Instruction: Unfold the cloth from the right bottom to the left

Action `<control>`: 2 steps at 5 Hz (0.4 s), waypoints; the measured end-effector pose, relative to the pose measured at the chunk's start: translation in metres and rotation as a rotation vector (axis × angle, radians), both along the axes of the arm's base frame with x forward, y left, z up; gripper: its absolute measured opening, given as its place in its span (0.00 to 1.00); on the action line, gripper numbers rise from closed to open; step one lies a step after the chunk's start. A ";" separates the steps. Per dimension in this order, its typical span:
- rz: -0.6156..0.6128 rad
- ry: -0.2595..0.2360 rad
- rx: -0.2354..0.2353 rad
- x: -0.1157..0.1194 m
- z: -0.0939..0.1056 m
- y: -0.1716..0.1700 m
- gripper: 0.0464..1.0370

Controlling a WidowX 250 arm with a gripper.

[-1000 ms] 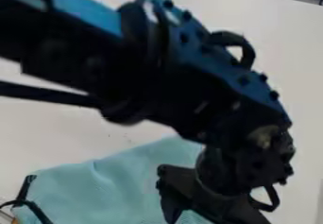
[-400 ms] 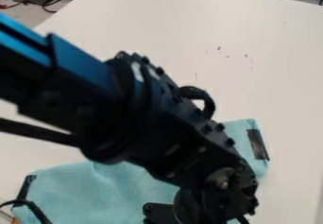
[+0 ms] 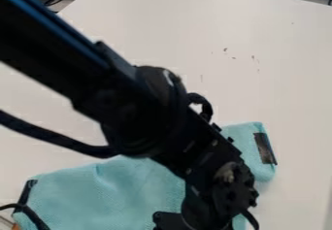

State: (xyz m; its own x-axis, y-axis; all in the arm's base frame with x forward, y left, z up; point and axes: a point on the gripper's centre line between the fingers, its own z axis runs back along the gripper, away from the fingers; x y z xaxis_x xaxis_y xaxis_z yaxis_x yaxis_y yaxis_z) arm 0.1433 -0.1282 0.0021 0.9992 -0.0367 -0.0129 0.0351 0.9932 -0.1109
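Whether the fingers are spread or pressed together, I cannot tell from my end; I see part of the gripper (image 3: 170, 220) at the bottom edge, in front of the cloth. That light blue cloth (image 3: 133, 188) lies across the lower part of my view, with a dark strip (image 3: 264, 149) near its right edge and another (image 3: 25, 195) at its left corner (handy markers for me). A black cord (image 3: 34, 216) crosses the lower left of it. My arm (image 3: 146, 120) slants in from the upper left and covers the cloth's middle. Around it spreads the white tabletop (image 3: 162, 25), with small dark specks (image 3: 225, 49) toward the upper right. Past its upper left edge, I see dark cables (image 3: 57, 0).
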 end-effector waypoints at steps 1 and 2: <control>0.009 -0.002 -0.018 0.001 -0.002 0.003 0.65; -0.014 -0.015 -0.002 0.002 0.000 0.003 0.38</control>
State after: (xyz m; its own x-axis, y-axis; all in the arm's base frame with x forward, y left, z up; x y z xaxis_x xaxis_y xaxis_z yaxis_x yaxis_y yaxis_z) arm 0.1457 -0.1249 0.0024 0.9987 -0.0509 0.0021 0.0508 0.9924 -0.1120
